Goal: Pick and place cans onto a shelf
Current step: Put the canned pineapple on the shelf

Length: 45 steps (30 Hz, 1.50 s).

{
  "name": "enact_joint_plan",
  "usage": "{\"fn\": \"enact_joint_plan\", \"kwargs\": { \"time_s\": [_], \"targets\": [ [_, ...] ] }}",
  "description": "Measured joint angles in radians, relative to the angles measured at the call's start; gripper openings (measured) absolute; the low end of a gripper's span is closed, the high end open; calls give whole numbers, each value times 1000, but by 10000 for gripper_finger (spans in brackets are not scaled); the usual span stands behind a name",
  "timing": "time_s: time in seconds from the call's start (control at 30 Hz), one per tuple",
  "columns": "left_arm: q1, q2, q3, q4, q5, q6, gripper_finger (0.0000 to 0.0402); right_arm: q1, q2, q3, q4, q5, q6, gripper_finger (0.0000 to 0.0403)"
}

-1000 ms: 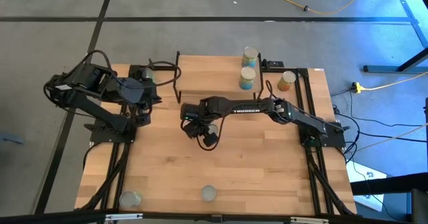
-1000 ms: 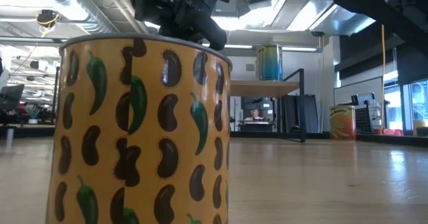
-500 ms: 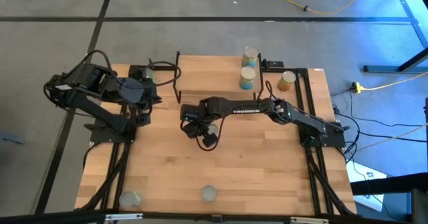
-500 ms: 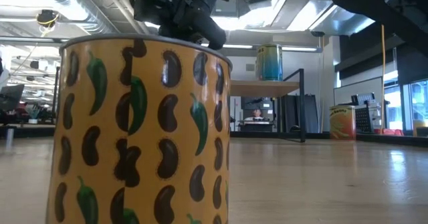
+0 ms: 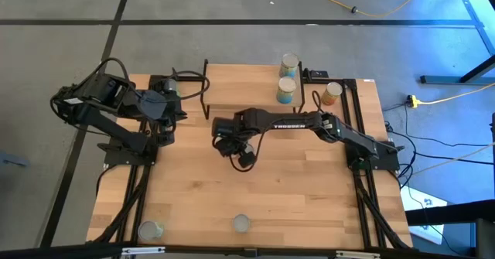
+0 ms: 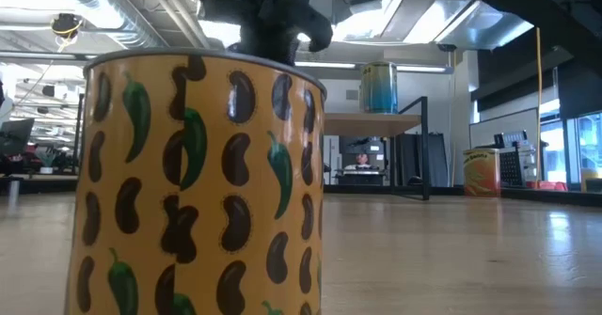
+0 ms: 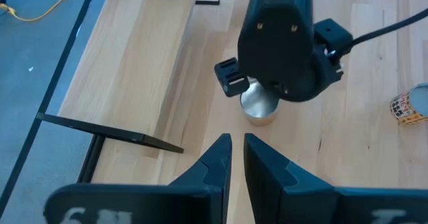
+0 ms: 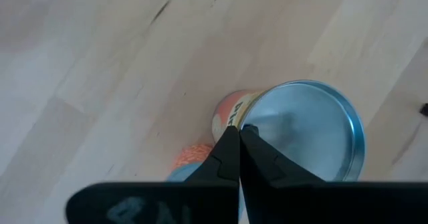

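My right gripper (image 5: 233, 141) is shut and hangs over the table's middle, above an upright can with a silver top (image 8: 301, 130) and an orange-red label. That can also shows in the left wrist view (image 7: 257, 107). Two cans (image 5: 288, 63) (image 5: 286, 90) stand on the wooden shelf (image 5: 247, 85) at the far edge. My left gripper (image 7: 235, 147) waits at the table's left, its fingers a narrow gap apart and empty. My right gripper points down with its shut fingertips (image 8: 231, 140) at the can's top rim (image 8: 249, 125), on the rim's edge. I cannot tell whether they touch it. The can stands upright on the table.
An orange can (image 5: 331, 93) stands on the table to the right of the shelf. Two more cans (image 5: 151, 230) (image 5: 242, 223) stand at the near edge; the yellow bean-patterned one (image 6: 198, 183) fills the low view. Bare wood lies between them and the shelf.
My right gripper has risen a little, staying shut above the can. The can has stayed where it was.
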Motion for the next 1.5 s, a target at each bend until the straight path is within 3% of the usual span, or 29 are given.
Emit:
{"fn": "enact_joint_plan", "kwargs": {
  "time_s": [0.4, 0.83, 1.27, 1.5],
  "targets": [
    [0, 0, 0, 0, 0, 0, 33, -2, -118, 4, -61, 43, 10, 0],
    [0, 0, 0, 0, 0, 0, 33, -50, -283, 5, -122, 176, 241, 0],
    [0, 0, 0, 14, -7, 0, 33, -235, -353, 5, -95, 182, 403, 0],
    [0, 0, 0, 25, -8, 0, 33, -339, -353, 5, -108, 245, 449, 0]
  ]
}}
